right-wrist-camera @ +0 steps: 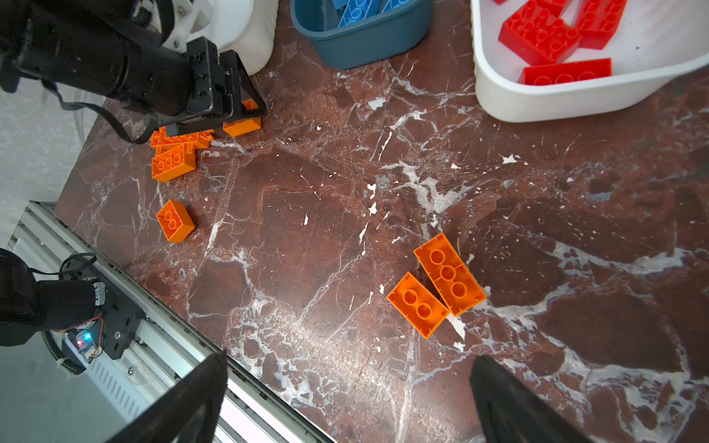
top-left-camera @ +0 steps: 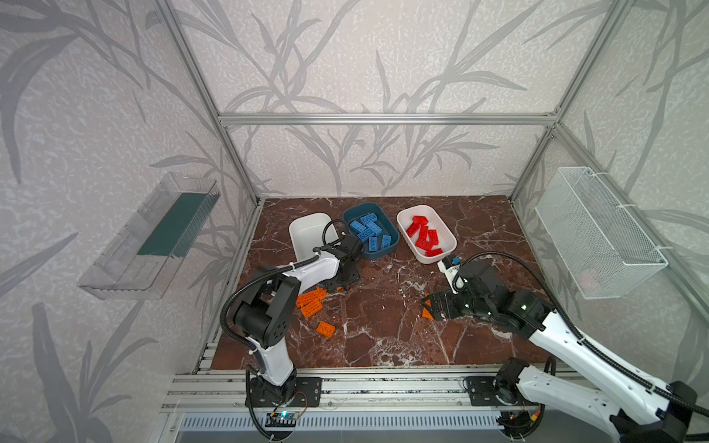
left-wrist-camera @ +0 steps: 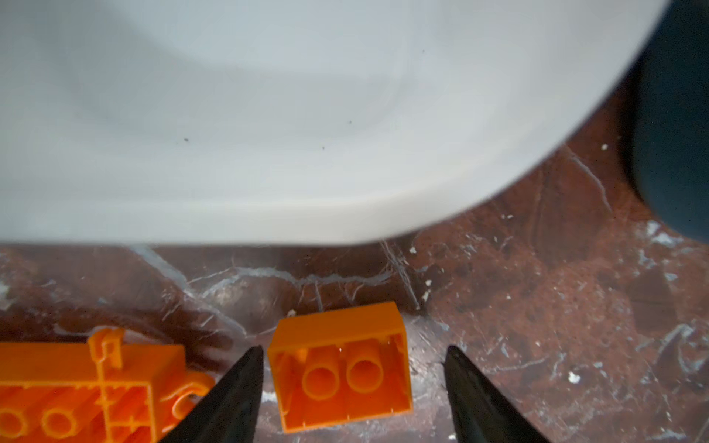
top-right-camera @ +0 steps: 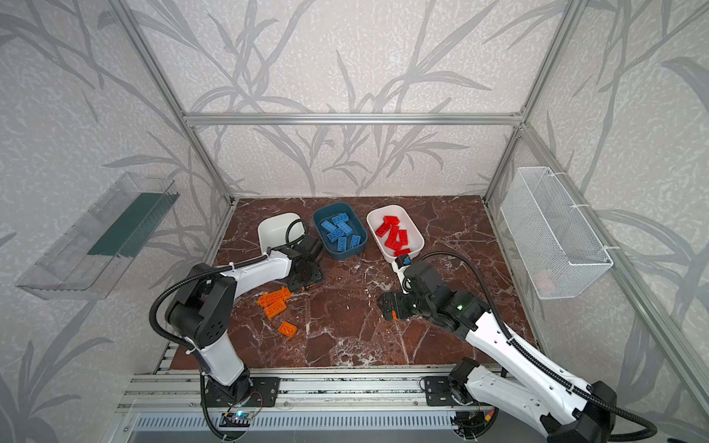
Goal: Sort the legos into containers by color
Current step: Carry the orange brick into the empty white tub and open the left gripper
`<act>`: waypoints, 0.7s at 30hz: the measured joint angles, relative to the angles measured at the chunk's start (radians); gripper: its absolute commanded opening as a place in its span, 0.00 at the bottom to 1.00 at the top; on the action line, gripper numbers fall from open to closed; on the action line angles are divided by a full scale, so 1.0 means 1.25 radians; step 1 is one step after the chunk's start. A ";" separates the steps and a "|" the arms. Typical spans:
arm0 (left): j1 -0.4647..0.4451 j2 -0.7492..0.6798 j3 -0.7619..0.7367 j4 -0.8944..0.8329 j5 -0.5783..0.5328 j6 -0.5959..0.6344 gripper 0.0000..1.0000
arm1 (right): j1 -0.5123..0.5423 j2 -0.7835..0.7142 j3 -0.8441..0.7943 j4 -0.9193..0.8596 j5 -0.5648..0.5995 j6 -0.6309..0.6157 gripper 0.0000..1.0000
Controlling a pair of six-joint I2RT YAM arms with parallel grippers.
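Straddling a small orange plastic brick [left-wrist-camera: 339, 368], upturned on the red-brown marble table [top-left-camera: 383, 326] left of centre in both top views, just below the empty white rounded plastic tub [top-left-camera: 307, 230]: left gripper [left-wrist-camera: 351, 349], nearer arm. Brick's long axis spans the gap. Jaws parted, one fingertip [left-wrist-camera: 245, 379] just beside it; nothing held. Right gripper [right-wrist-camera: 349, 358]: spread wide, empty, above two loose orange bricks [right-wrist-camera: 449, 274].

Loose bricks [top-left-camera: 311, 303] lie before the row of tubs [top-left-camera: 378, 254] (two hold bricks [top-left-camera: 370, 230]).
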 measured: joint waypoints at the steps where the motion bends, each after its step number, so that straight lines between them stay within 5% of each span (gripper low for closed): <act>1: 0.001 0.007 0.001 0.001 0.000 0.000 0.64 | 0.000 0.008 0.000 0.004 -0.003 -0.003 0.99; 10: 0.007 0.036 0.024 -0.002 0.002 -0.001 0.24 | 0.000 0.042 0.003 0.007 -0.005 -0.030 0.99; 21: -0.047 -0.013 0.193 -0.136 -0.094 0.053 0.24 | -0.009 0.038 0.019 0.010 -0.005 -0.036 0.99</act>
